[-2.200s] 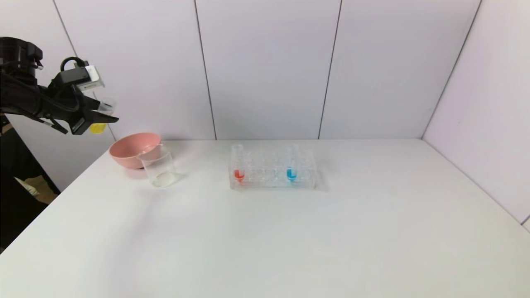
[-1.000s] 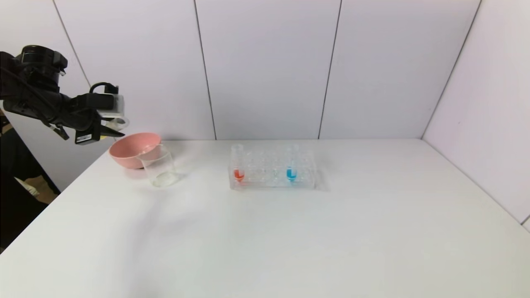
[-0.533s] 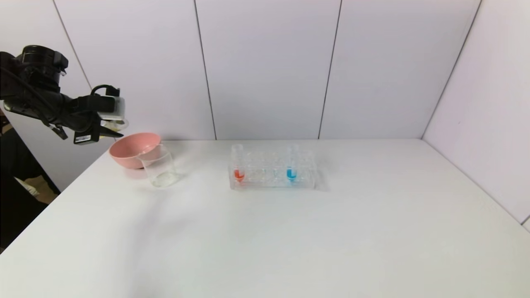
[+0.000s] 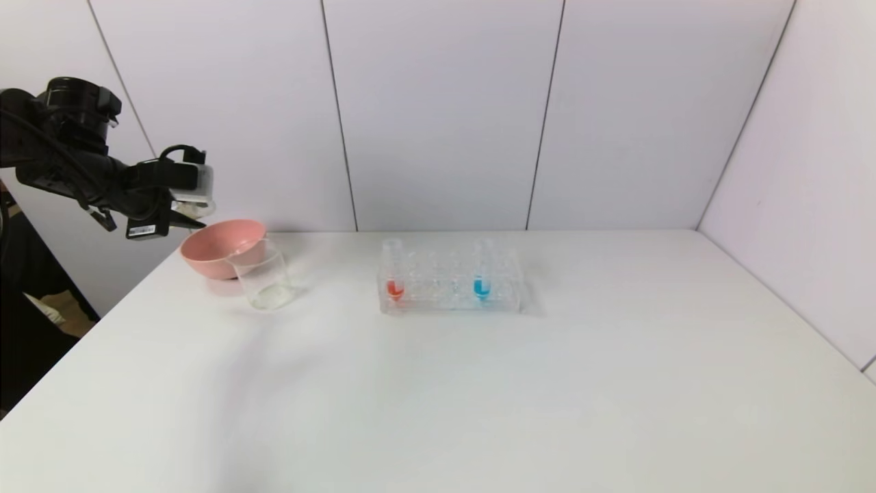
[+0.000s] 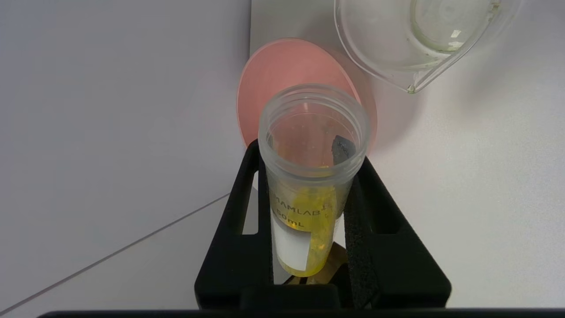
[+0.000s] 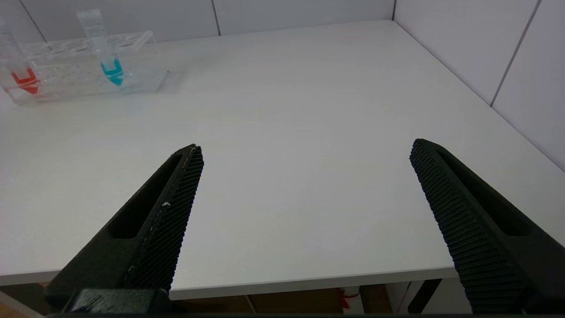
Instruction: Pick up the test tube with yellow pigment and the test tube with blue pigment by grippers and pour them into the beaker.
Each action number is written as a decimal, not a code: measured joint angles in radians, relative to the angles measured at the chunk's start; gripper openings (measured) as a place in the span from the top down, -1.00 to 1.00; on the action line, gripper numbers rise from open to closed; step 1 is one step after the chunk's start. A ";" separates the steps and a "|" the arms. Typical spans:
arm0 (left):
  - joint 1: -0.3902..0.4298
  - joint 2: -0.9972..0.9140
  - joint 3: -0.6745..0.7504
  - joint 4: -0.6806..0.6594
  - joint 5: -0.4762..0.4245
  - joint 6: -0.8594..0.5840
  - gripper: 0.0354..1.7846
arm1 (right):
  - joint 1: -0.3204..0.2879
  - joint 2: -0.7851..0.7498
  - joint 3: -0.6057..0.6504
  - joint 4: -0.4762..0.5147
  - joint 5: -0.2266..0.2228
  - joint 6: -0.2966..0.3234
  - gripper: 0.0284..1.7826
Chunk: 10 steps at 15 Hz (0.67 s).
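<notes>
My left gripper is shut on the test tube with yellow pigment, held in the air at the far left. The tube lies tipped over, its open mouth just above the left rim of the pink bowl; yellow liquid streaks its wall. The beaker stands in front of and right of the bowl, apart from the tube; it also shows in the left wrist view. The test tube with blue pigment stands in the clear rack, also in the right wrist view. My right gripper is open and empty.
The pink bowl touches the beaker's back left side; in the left wrist view it lies behind the tube's mouth. A red-liquid tube stands at the rack's left end. My right gripper hovers over the table's front edge.
My left gripper has come down toward the pink bowl. The yellow tube has tipped from upright to lying over. In the last half second it only crept slightly right.
</notes>
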 joint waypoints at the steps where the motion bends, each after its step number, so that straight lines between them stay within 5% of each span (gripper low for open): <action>1: -0.004 0.002 0.000 0.002 0.008 0.001 0.50 | 0.000 0.000 0.000 0.000 0.000 0.000 -0.92; 10: -0.037 0.011 -0.006 0.072 0.177 -0.016 0.50 | 0.000 0.000 0.000 0.000 0.000 0.000 -0.92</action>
